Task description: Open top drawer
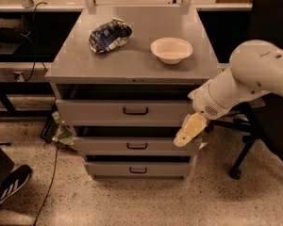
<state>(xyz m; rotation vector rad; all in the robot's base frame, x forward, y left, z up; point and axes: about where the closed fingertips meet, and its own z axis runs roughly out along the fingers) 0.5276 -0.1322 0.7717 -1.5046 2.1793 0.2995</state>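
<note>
The grey cabinet (132,65) has three drawers. The top drawer (99,112) is the widest and tallest, with a small dark bar handle (135,111) at its centre. It stands slightly out, with a dark gap above it. My gripper (190,130), cream-coloured, hangs from the white arm (245,84) in front of the right end of the top drawer and the middle drawer (132,145). It is to the right of the handle and lower, apart from it.
On the cabinet top lie a crumpled blue-and-white chip bag (109,36) and a white bowl (171,49). A black office chair (269,102) stands at the right. A shoe (7,187) and a cable (49,173) are on the floor at the left.
</note>
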